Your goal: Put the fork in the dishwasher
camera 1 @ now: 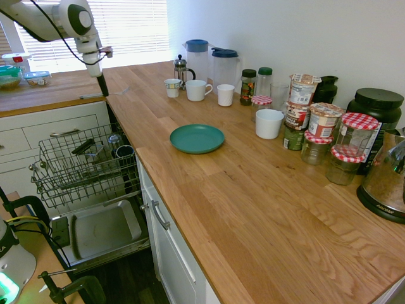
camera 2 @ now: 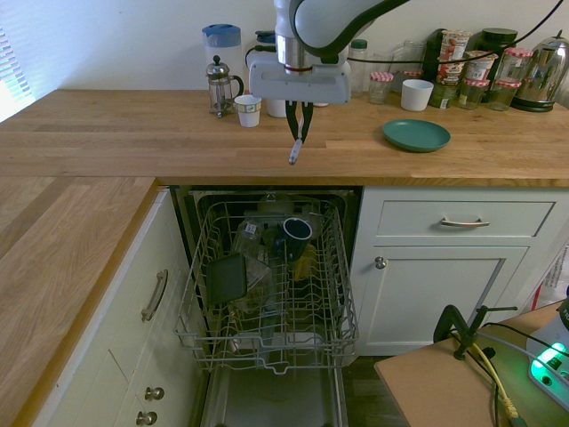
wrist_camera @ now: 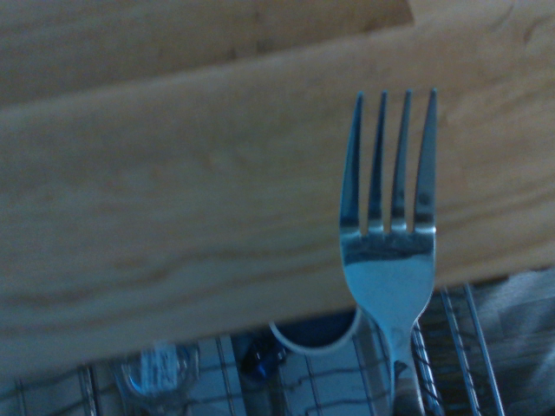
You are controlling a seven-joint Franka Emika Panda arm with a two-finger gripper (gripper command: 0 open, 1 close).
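Note:
My gripper [camera 2: 300, 132] hangs over the wooden counter's front edge, above the open dishwasher, and is shut on the fork [camera 2: 294, 152]. The fork's lower end sticks out below the fingers. In the wrist view the fork [wrist_camera: 389, 234] shows its silver tines against the counter, with the rack beneath. The dishwasher's grey wire rack [camera 2: 191, 307] is pulled out over the lowered door [camera 1: 101, 231] and holds a dark cup and several other dishes. In the first exterior view the gripper [camera 1: 102, 87] stands at the counter's corner above the rack [camera 1: 47, 170].
A teal plate [camera 1: 197, 138] lies on the counter [camera 1: 253, 209]. Mugs, a French press, two jugs and several jars stand along the back wall, with a kettle [camera 1: 387, 183] at the far right. White drawers flank the dishwasher.

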